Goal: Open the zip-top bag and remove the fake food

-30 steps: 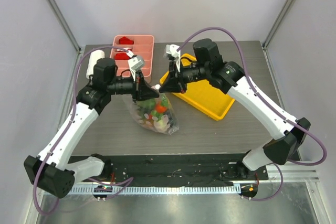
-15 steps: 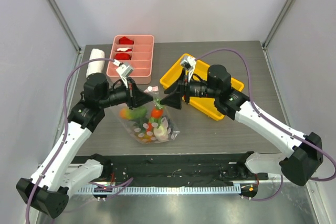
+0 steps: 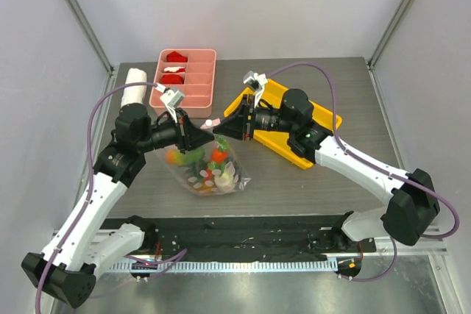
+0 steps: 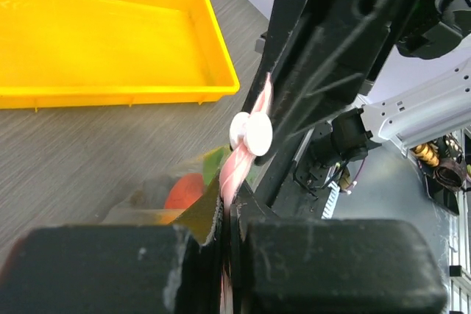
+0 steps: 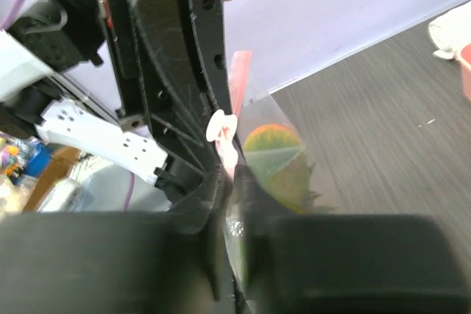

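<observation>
Zip-top bag (image 3: 237, 179) sags onto the counter (image 3: 294, 182), left jaws clamped on its pink strip (image 4: 229, 170) and right jaws still closing on it. The right jaws have closed in toward the slider (image 4: 250, 131) (seal seemingly intact), fake food (image 3: 218, 157) inside.

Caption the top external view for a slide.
Left end effector pinches the zip-top bag as right end effector closes on it, fake food inside.
</observation>
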Available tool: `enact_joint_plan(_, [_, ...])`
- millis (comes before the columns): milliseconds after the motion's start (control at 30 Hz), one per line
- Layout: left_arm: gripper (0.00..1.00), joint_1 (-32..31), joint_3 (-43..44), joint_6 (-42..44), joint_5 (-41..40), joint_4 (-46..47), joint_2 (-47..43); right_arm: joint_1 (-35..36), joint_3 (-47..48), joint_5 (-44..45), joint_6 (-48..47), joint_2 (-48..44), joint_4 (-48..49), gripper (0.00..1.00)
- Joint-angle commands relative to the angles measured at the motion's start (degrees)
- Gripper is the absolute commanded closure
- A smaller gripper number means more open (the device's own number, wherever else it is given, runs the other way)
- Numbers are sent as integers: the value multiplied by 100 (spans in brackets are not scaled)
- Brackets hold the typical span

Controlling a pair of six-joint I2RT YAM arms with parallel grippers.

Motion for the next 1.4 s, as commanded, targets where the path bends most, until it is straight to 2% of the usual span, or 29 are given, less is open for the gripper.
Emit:
enact_joint_plan(0, [100, 13, 67, -121, 96, 409, -180, 38, 433, -122, 196, 241, 523, 98])
enact_joint_plan(33, [97, 13, 129, -86, 61, 201, -198, 38, 485, -70, 170, 259, 400, 99])
enact_joint_plan(67, [85, 13, 208, -33, -88, 68, -241, 38, 469, -17, -5, 233, 199, 99])
enact_joint_plan(100, [57, 5, 348, -16, -168, -29, -311, 47, 442, 44, -102, 129, 110, 99])
enact_joint_plan(167, [41, 13, 358, -129, -273, 118, -601, 47, 485, 19, -470, 75, -301, 99])
enact_joint_plan(200, [38, 13, 419, -243, -317, 85, -619, 39, 538, -103, -585, 57, -426, 99])
enact_joint_plan(333, [46, 13, 1261, -498, -177, -530, 20, 47, 732, -596, -771, 40, -726, 99])
enact_joint_plan(400, [52, 13, 1290, -473, -64, -584, 127, 47, 767, -684, -841, 22, -813, 98])
enact_joint_plan(633, [60, 13, 1184, -358, 183, -495, 180, 38, 767, -737, -876, -4, -928, 99])
enact_joint_plan(700, [59, 13, 1245, -236, 131, -618, 206, 38, 785, -763, -876, -13, -946, 99])
enact_joint_plan(800, [46, 13, 1298, -95, 60, -803, 250, 47, 794, -843, -903, -4, -972, 99])
enact_joint_plan(933, [43, 13, 1360, 29, 200, -1084, 391, 47, 794, -790, -912, -31, -998, 99])
enact_joint_plan(967, [44, 13, 1360, 63, 288, -1137, 409, 39, 794, -773, -912, -39, -998, 99])
enact_joint_plan(1067, [63, 13, 1343, 116, 289, -1208, 409, 38, 802, -720, -920, -39, -1025, 99])
enact_joint_plan(1167, [74, 5, 1316, 169, 192, -1190, 304, 47, 829, -641, -920, -22, -1069, 99])
enact_joint_plan(1367, [85, 13, 1395, 257, 87, -1278, 216, 39, 838, -474, -973, 66, -1262, 99])
